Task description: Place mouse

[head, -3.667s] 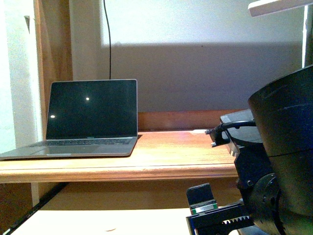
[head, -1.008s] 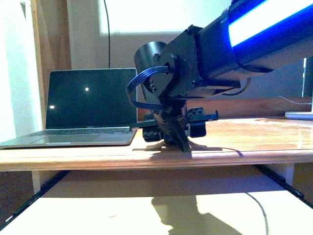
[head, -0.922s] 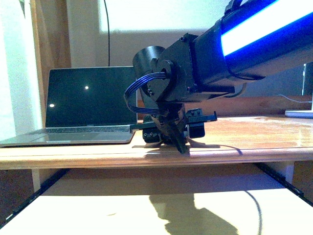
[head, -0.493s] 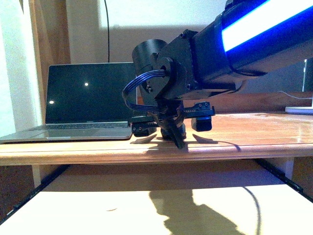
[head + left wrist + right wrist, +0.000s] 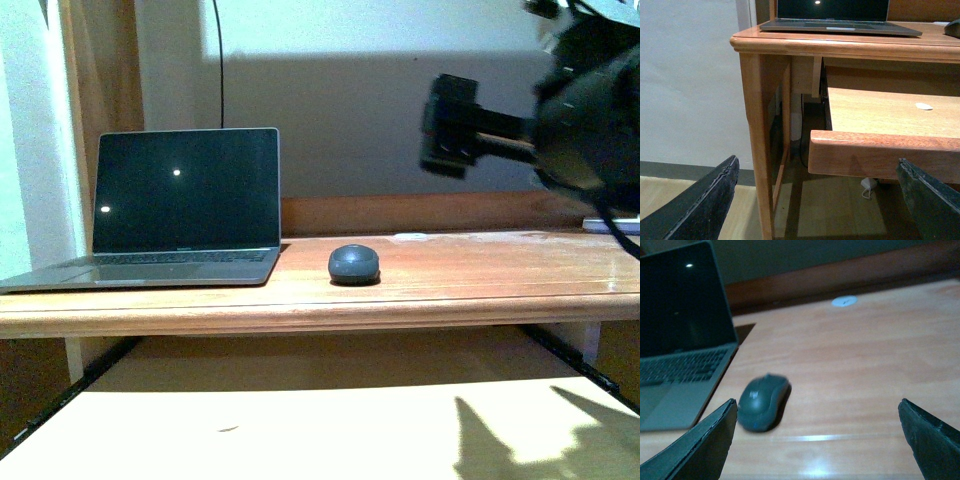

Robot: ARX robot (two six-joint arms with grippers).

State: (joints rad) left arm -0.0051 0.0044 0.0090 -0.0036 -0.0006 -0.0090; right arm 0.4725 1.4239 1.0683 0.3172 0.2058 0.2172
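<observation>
- Mouse [image 5: 354, 265]: rests on the desk [image 5: 480, 295], just beside the laptop [image 5: 185, 200], touched by neither gripper.
- Right gripper [image 5: 817, 440]: jaws spread wide, empty, raised above the desk.
- Left gripper [image 5: 815, 200]: jaws spread wide, empty, below desktop level.

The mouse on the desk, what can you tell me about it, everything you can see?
The mouse is a small, dark grey, rounded dome of what looks like matte plastic. It has a faint paler mark on top, too blurred to read. No cord shows. It lies flat on the wooden desk, just right of the open laptop with a gap between them. Nothing but the desk touches it.
</observation>
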